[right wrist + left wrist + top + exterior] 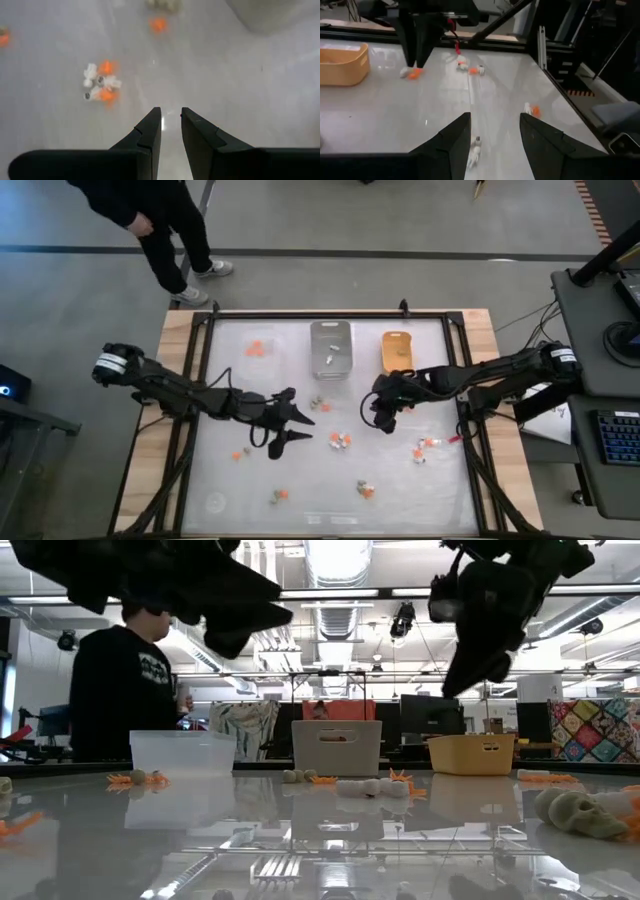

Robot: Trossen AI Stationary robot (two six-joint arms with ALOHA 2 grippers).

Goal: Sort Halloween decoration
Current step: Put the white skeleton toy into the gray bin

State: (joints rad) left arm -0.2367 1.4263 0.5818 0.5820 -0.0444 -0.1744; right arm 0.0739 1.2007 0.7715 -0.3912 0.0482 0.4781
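Note:
Small orange, white and tan Halloween decorations lie scattered on the white mat: a pair [340,440], a group [318,403], others [425,447] [365,490]. My left gripper [296,425] hangs open above the mat's middle and points toward the table's right edge. A little white trinket [475,151] lies on the mat below the gap between its fingers. My right gripper [385,418] hovers right of centre, slanting down, its fingers [150,125] a narrow gap apart with nothing between them. A white and orange cluster [100,82] lies ahead of it.
Along the far edge stand a clear tray [262,350] with orange pieces, a grey tray [331,348] and an orange-yellow tray [397,350]. A pale skull [580,812] lies near the low camera. A person [150,220] stands beyond the table's far left corner.

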